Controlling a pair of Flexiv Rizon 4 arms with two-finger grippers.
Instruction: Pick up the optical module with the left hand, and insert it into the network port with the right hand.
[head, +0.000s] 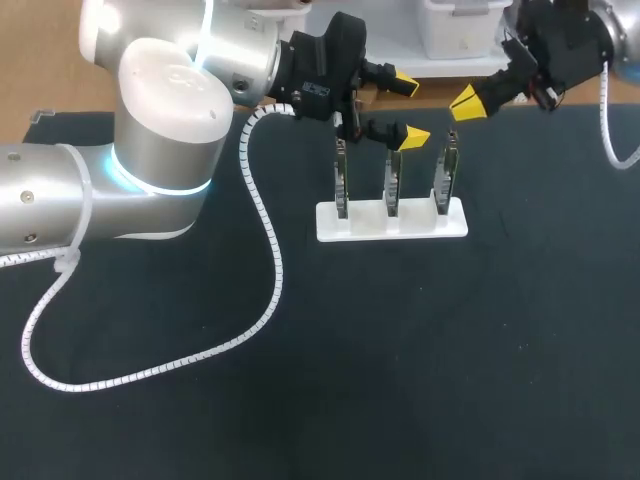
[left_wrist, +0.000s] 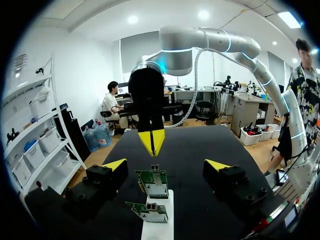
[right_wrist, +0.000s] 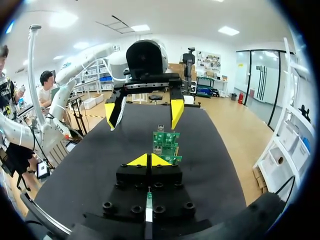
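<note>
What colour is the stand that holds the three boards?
White stand, shown best in the head view.

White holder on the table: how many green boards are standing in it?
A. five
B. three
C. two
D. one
B: the head view shows three green boards standing upright, side by side, in the white holder.

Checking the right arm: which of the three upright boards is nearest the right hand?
The board at the holder's right end in the head view: the right hand hangs close by its top; the middle board and left board stand farther off.
</note>
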